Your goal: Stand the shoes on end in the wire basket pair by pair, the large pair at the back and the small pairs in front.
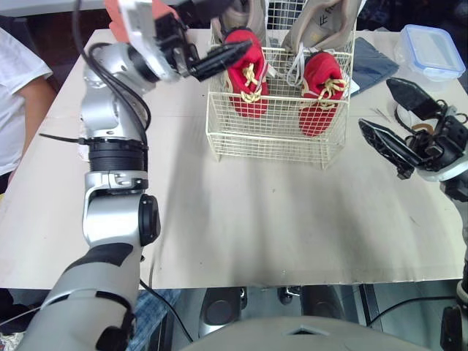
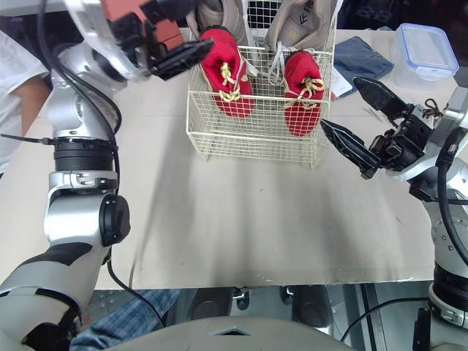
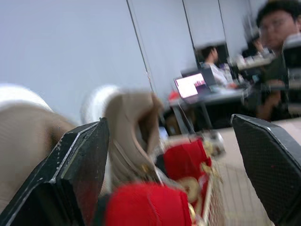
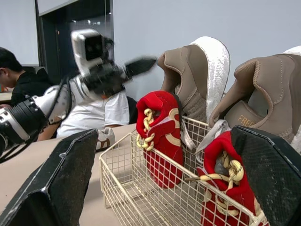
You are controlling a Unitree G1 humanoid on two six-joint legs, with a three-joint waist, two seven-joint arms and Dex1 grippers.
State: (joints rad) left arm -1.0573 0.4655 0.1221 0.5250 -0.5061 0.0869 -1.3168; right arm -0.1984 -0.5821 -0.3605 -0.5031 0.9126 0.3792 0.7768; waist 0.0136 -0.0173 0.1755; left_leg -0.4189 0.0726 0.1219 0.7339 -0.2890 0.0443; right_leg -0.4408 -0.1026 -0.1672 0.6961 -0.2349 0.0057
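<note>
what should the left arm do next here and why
Probably draw the left end effector back, up and away from the wire basket. It is open and holds nothing, and the red shoe right beside it already stands on end in front of the tan shoe. A slow retreat should avoid tipping it.

1. I take this for a shared office or lab: a seated person [image 3: 214, 60] works at an open laptop [image 3: 190, 86] on a far table.
2. A person in dark clothes [image 4: 21, 82] sits at another.
3. Plain pale wall panels [image 3: 70, 47] with thin dark joints stand behind.
4. My own desk [image 1: 241, 219] is pale.
</note>
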